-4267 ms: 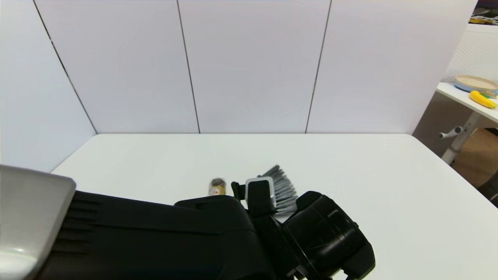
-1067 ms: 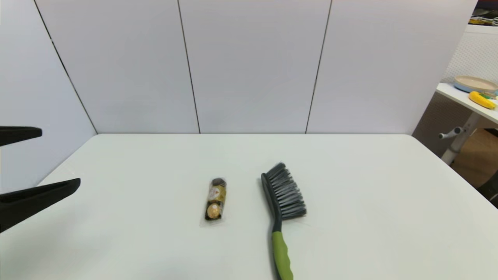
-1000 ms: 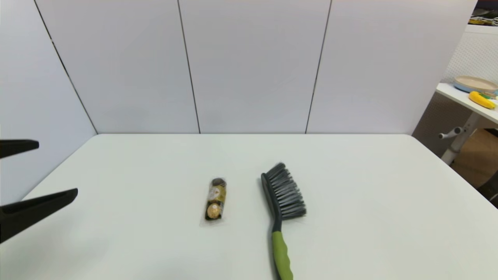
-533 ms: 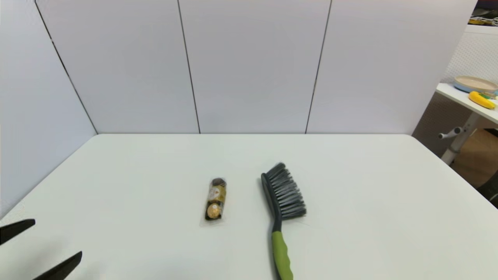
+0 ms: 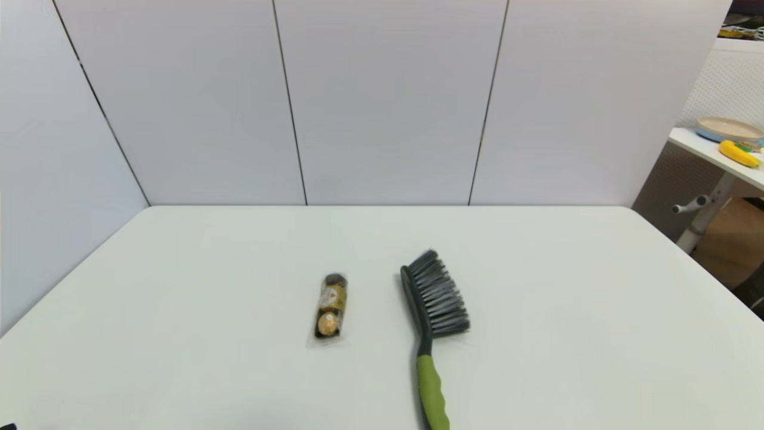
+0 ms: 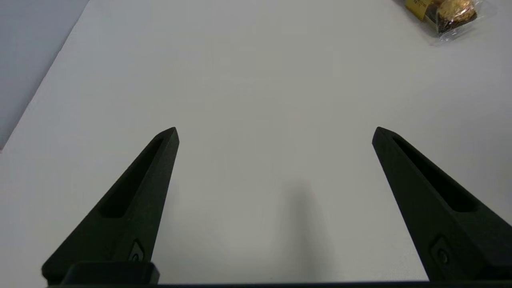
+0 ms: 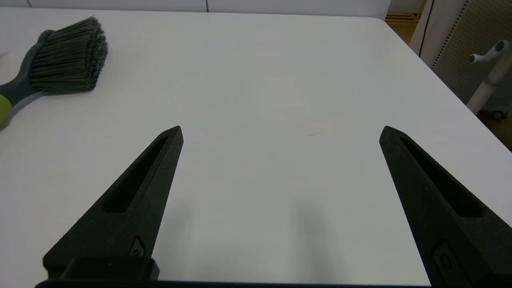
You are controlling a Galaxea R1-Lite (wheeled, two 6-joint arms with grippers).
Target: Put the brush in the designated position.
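Left end effector (image 6: 275, 134) and right end effector (image 7: 281, 132), both w/ fingers spread wide, hover low over bare worktop (image 5: 567, 334) at near edge. Brush (image 5: 433, 322) lies flat mid-worktop, handle nearest, bristles to the right; chocolates (image 5: 330, 307) just left, apart. Nothing blocks the brush.

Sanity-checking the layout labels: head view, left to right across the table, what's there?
Pack of chocolates → brush, both lying on the white table; neither hand shows in that view.
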